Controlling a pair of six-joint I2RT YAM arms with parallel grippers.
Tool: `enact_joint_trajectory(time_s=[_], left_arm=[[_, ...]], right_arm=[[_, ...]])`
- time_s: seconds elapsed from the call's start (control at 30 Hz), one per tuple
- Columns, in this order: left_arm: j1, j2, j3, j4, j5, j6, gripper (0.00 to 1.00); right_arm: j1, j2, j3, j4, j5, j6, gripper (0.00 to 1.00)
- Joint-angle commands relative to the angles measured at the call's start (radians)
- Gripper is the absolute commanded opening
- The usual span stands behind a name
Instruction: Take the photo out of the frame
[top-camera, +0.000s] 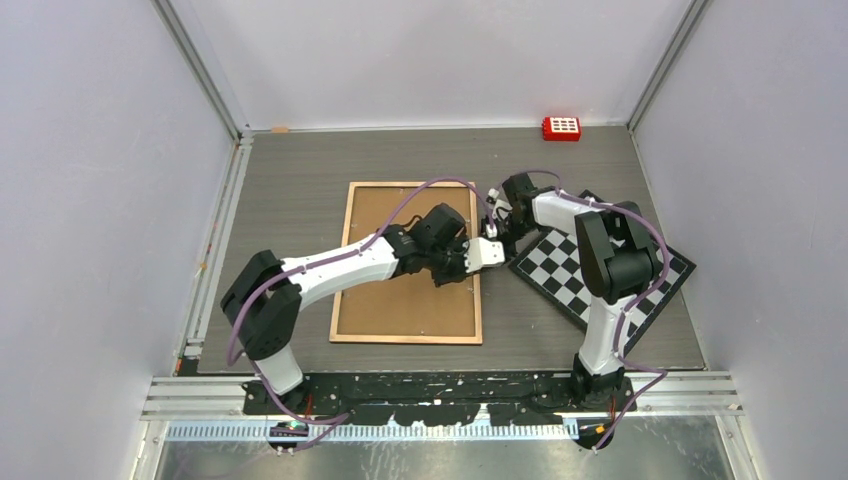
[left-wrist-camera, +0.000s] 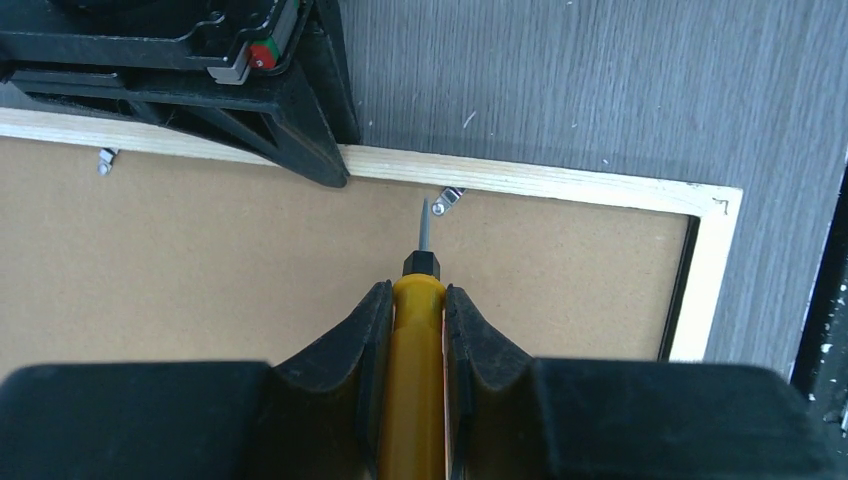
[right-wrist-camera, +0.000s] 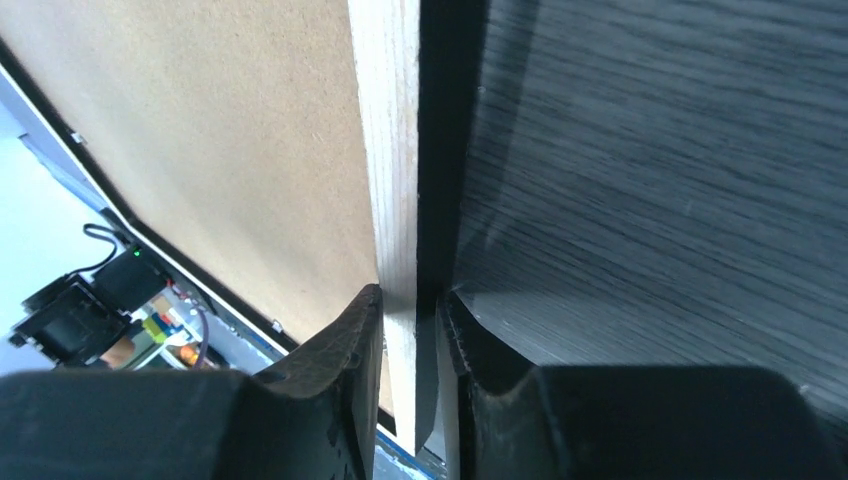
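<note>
The frame (top-camera: 345, 265) lies face down on the table, showing its brown backing board (top-camera: 400, 200) and pale wood rim. The photo is hidden under the board. My left gripper (top-camera: 478, 255) is shut on a yellow-handled screwdriver (left-wrist-camera: 415, 380). In the left wrist view its metal tip (left-wrist-camera: 425, 218) points at a small metal tab (left-wrist-camera: 452, 200) on the rim (left-wrist-camera: 560, 182). My right gripper (top-camera: 497, 228) is shut on the frame's right rim (right-wrist-camera: 393, 150), one finger on each side of it. The board also shows in the right wrist view (right-wrist-camera: 220, 130).
A black-and-white checkerboard (top-camera: 560, 265) lies right of the frame, under the right arm. A red block with white buttons (top-camera: 561, 127) sits at the back wall. A second metal tab (left-wrist-camera: 105, 160) is further along the rim. Walls enclose the table.
</note>
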Motion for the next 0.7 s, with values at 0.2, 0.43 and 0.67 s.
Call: enact_joint_trajectory(time_s=[0.2,0.43,0.67], left_arm=[[-0.038,0.051,0.057,0.05,-0.068,0.084,0.0],[-0.056,0.069,0.068,0.006,-0.027,0.122,0.0],[-0.072,0.081,0.084,-0.088,0.035,0.16,0.0]], right_arm=[[-0.011,0.025,0.015,0.007,-0.007,-0.007,0.21],[-0.013,0.028,0.015,0.004,0.005,-0.011,0.19],[-0.012,0.038,0.027,-0.006,0.01,-0.012,0.17]])
